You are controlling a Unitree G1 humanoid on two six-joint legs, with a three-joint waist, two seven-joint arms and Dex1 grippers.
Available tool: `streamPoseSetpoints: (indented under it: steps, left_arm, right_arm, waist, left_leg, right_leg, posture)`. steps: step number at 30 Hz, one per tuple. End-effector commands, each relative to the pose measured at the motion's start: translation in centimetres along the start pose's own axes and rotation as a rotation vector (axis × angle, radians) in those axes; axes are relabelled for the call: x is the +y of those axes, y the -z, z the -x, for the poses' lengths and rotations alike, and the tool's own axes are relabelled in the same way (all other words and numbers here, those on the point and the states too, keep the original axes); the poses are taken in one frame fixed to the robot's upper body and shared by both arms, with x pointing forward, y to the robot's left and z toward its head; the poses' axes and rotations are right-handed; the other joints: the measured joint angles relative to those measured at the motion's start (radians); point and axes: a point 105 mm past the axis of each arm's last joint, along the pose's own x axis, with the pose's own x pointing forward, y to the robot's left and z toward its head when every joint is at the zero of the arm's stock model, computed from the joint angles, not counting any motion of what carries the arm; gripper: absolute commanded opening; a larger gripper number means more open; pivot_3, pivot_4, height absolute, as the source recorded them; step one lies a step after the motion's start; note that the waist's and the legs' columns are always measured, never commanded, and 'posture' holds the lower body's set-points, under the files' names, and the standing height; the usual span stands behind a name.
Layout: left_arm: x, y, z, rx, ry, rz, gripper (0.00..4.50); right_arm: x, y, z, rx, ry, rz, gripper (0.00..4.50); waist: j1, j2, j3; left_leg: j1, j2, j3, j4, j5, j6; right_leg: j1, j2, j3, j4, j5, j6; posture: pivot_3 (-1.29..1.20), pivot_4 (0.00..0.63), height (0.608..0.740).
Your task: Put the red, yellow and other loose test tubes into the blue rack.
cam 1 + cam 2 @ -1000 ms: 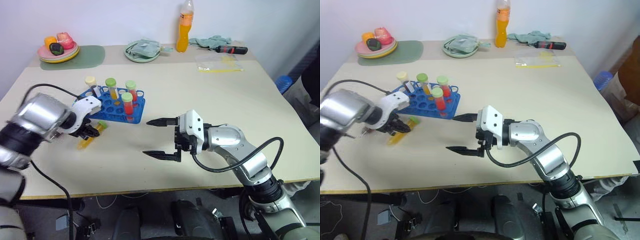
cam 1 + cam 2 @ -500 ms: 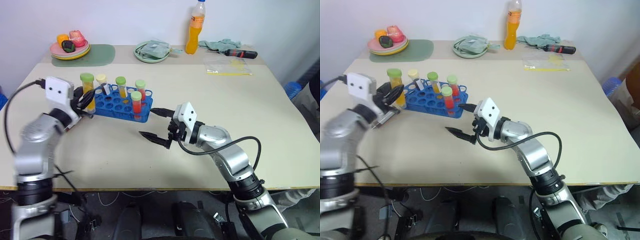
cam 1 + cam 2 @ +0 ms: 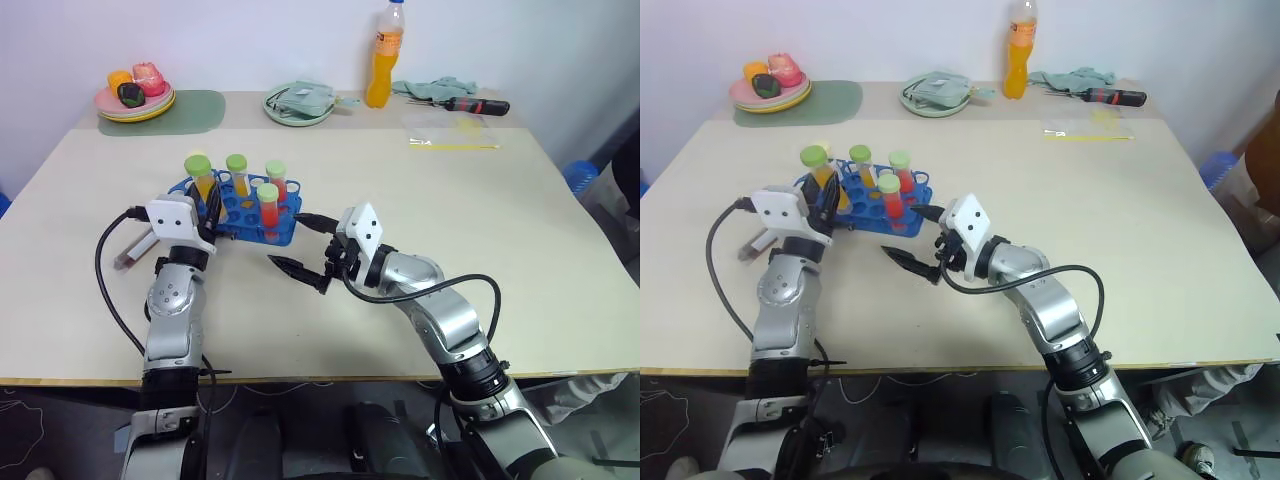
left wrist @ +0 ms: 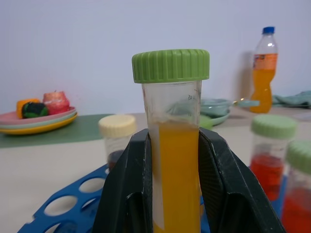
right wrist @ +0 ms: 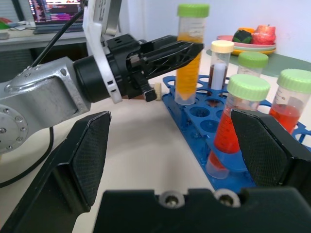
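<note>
Tube (image 4: pixel 175 145) upright in left gripper (image 4: pixel 175 194) over blue rack (image 3: pixel 281 233); right gripper (image 3: pixel 300 250) beside.

The pale table (image 3: pixel 520 230) carried the blue rack (image 3: pixel 240 213) near its left middle. Along the far edge lay a green mat (image 3: pixel 195 108) under a plate of fruit (image 3: pixel 134 99), a green dish (image 3: pixel 303 103), an orange bottle (image 3: pixel 380 55), a cloth (image 3: pixel 425 88) and a screwdriver (image 3: pixel 470 103).

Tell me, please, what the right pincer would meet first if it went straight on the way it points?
Most likely the blue rack and the red tube at its near end: the open right pincer points at them, with bare table between. Depth is hard to judge.
</note>
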Motion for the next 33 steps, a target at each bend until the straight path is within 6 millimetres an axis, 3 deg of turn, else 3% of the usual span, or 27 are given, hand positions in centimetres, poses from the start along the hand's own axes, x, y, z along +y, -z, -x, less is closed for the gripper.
streamPoseSetpoints:
  steps: [1, 18, 33]
  left_arm:
    - [0.2, -0.9, -0.8, -0.056, 0.01, 0.025, 0.72]
    - [-2.0, 0.9, -1.2, -0.007, 0.102, 0.059, 0.72]
    - [-1.4, 1.1, -1.8, -0.023, 0.075, 0.014, 0.72]
  right_arm:
    - [-0.1, -1.3, 0.3, -0.046, 0.024, 0.026, 4.37]
    - [0.0, -1.3, 0.4, -0.051, 0.023, 0.014, 4.37]
    - [0.2, -1.1, 0.5, -0.044, 0.014, 0.007, 4.37]
  waist:
    - [0.001, 0.0, 0.0]
    - [0.0, 0.0, 0.0]
    - [0.0, 0.0, 0.0]
  left_leg:
    - [0.0, 0.0, 0.0, 0.0, 0.0, 0.0]
    - [0.001, 0.0, 0.0, 0.0, 0.0, 0.0]
    - [0.001, 0.0, 0.0, 0.0, 0.0, 0.0]
  right_leg:
    - [0.0, 0.0, 0.0, 0.0, 0.0, 0.0]
    - [0.001, 0.0, 0.0, 0.0, 0.0, 0.0]
    - [0.001, 0.0, 0.0, 0.0, 0.0, 0.0]
  posture:
    - [0.0, 0.15, 0.74]
    - [0.0, 0.15, 0.74]
    - [0.0, 0.15, 0.74]
